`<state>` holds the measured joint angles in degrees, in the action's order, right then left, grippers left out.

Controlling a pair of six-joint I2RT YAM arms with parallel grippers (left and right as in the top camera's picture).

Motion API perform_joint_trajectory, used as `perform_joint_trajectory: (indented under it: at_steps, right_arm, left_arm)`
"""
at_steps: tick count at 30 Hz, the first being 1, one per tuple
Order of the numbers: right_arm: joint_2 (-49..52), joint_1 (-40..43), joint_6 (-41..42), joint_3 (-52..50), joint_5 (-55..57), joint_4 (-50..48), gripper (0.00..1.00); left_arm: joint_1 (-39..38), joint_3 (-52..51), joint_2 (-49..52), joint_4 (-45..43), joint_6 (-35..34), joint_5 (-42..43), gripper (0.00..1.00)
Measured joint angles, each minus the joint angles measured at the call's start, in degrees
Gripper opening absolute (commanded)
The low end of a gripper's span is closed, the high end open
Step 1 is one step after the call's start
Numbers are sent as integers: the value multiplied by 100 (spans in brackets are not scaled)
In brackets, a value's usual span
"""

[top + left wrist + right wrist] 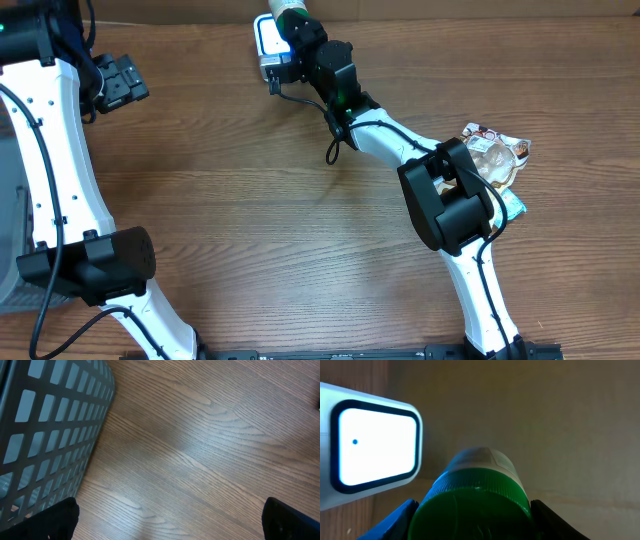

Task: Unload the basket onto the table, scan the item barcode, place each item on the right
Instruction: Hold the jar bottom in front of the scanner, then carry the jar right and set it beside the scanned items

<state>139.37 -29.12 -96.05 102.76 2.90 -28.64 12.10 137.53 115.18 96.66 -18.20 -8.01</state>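
Surface (250, 200): brown wood, grain running across, a soft sheen near the middle.
Basket (45, 425): dark grey, its wall a grid of square holes, standing on the surface at the far left; only a pale grey strip shows from overhead.
Packets (497, 150): crinkled printed wrappers by the right edge, partly hidden; a teal one (513, 206) lies just beside them.
Backdrop (450, 8): plain tan strip along the top.

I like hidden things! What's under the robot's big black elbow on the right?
A crinkly snack packet pokes out. The elbow covers its middle, so the rest is hidden.
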Motion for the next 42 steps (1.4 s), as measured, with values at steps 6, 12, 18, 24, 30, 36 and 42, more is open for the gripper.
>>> perform_joint_trajectory:
  at_steps: [6, 12, 18, 24, 30, 36, 42]
  right_arm:
    - [70, -55, 13, 0, -66, 170, 37]
    - [94, -136, 155, 0, -186, 186, 37]
    - [94, -223, 592, 0, -192, 57, 41]
    - [7, -356, 1974, 0, -42, 144, 43]
    - [-925, -461, 3895, -2, 192, 1851, 43]
    - [-2544, -476, 6435, 39, -166, 4524, 42]
    - [-3458, -472, 7825, 146, -1123, 7394, 42]
  left_arm:
    - [0, 0, 0, 0, 0, 0, 100]
    - [0, 0, 0, 0, 0, 0, 100]
    - [0, 0, 0, 0, 0, 0, 100]
    - [0, 0, 0, 0, 0, 0, 100]
    - [0, 7, 0, 0, 0, 0, 99]
    - [0, 11, 0, 4, 2, 0, 100]
    - [0, 13, 0, 2, 4, -2, 100]
